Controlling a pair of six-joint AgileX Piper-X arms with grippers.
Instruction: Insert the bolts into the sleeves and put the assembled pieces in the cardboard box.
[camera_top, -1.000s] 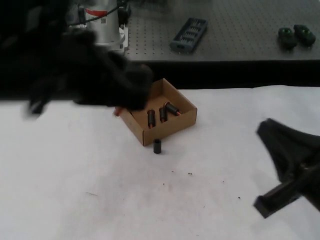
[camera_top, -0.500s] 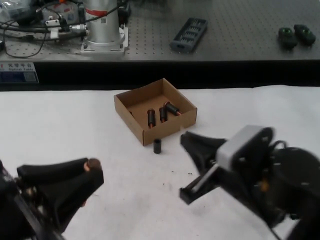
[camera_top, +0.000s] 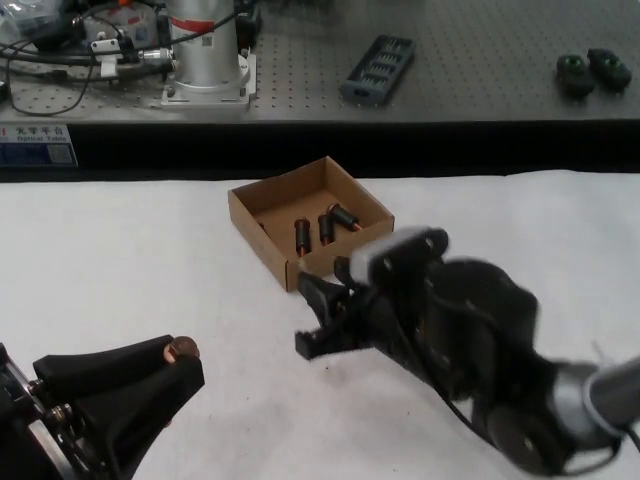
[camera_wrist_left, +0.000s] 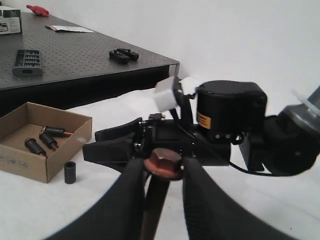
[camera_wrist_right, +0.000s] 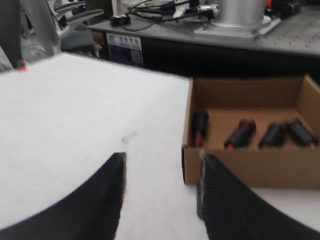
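Two grippers to report. On the left gripper (camera_wrist_left: 161, 172) the jaws are clamped on a copper-coloured bolt (camera_wrist_left: 162, 161): the hex head sits right at the fingertips and the shank runs back between the fingers (camera_wrist_left: 125, 200)

On the right gripper (camera_wrist_right: 161, 160) the jaws are apart, with just white cloth (camera_wrist_right: 75, 100) in the gap. It sits out ahead of the left jaws, apart from them, with its tips aimed sideways across their line

The cardboard box (camera_wrist_right: 240, 165) is straight ahead of the right jaws. Its near wall is just beyond the fingertips, more in front of one finger than the other. From the left jaws it is farther out and off to one side, past the right gripper's tips

Four assembled pieces (camera_wrist_right: 240, 134) lie on the box floor, dark bodies with red-orange ends. Three are side by side and one is apart, nearer a side wall

One loose black sleeve (camera_wrist_left: 70, 172) stands upright on the cloth, just outside the box wall that faces the right jaws and just ahead of those fingertips. Can't tell whether a finger touches it

The dark perforated table (camera_top: 470, 60) is behind the box, well beyond both sets of jaws
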